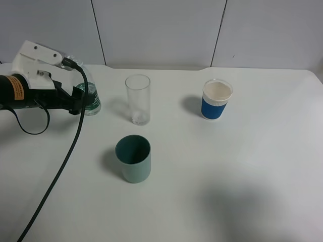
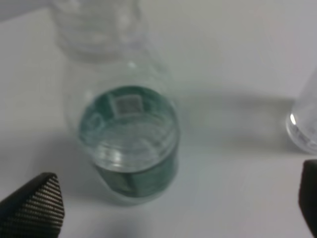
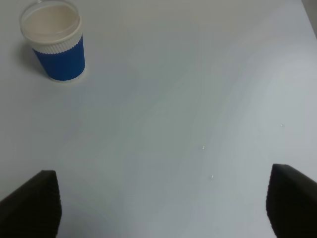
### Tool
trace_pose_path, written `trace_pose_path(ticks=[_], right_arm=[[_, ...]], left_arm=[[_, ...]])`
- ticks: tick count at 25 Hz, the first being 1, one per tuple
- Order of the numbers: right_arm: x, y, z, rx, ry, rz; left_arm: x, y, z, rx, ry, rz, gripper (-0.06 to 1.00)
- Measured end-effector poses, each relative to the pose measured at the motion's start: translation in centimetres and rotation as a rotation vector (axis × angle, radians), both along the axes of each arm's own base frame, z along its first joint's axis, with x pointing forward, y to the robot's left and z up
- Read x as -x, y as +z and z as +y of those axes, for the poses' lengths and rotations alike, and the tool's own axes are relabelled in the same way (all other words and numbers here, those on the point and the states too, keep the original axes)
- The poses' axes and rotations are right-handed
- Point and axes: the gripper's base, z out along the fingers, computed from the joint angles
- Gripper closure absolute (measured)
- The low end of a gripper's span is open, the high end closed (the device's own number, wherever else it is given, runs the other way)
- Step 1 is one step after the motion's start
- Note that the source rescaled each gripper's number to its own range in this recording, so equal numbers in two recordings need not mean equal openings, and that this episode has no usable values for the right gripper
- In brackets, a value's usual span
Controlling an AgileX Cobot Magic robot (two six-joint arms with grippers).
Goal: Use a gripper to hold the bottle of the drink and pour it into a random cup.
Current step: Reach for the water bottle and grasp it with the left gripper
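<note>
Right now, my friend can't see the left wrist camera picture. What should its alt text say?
A small clear plastic bottle with a dark green label stands on a white table, seen from above, just ahead of the open black claw. The edge of a clear glass shows beside it.

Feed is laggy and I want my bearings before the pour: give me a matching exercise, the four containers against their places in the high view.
Things:
1. bottle
2. teal cup
3. clear glass
4. paper cup

Places:
A. farthest right
B. far left
C. nearest the front
D. middle, behind the teal cup

Pairs: 1-B, 2-C, 3-D, 4-A
</note>
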Motion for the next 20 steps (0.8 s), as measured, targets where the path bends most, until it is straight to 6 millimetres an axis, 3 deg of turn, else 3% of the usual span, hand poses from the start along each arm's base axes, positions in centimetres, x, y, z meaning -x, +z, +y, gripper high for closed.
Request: trace_pose_path(ticks=[8,20], right_arm=[[0.0,0.0,0.0,0.000,0.000,0.000],[0.0,0.0,0.0,0.000,0.000,0.000]], left_arm=[[-1.2,-2.3,0.2,0.091,-0.038,-0.017,-0.04],[-2.2,-3.7,1.4,0.176,-0.054,-0.104,-0.04]])
